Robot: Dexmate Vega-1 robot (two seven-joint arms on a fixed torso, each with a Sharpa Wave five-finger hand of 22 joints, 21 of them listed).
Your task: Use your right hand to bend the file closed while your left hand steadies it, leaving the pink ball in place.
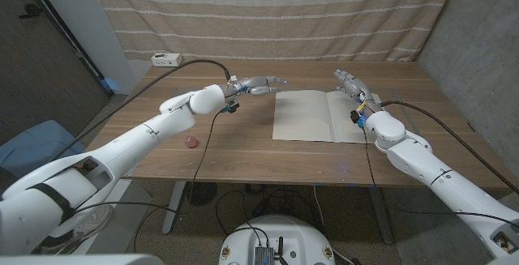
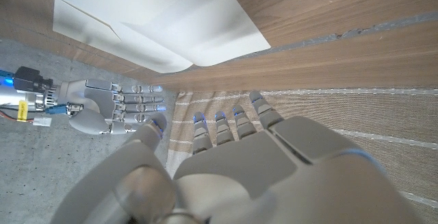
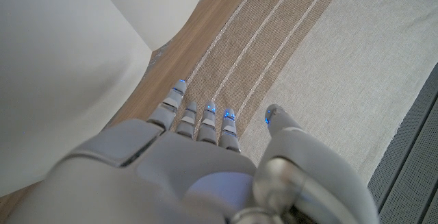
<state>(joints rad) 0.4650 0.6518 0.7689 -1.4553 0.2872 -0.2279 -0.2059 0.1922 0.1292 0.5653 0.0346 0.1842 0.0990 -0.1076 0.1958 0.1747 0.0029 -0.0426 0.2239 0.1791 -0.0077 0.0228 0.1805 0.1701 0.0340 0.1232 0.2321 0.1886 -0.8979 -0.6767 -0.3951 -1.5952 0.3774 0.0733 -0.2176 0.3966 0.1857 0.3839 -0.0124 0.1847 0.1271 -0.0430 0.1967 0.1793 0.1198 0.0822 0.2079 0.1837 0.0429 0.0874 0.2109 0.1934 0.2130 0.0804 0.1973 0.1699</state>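
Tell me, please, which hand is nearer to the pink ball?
Left. The left hand hovers past the pink ball near the file's far left corner; the right hand is over the file's right half, farther off.

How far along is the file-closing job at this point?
Nothing looks done yet: the file lies open and flat on the table. Both hands are open and near it, with no clear contact: the left hand is by its left edge and the right hand over its far right corner. Steadying and folding the file shut remain. The pink ball sits undisturbed near the left arm.
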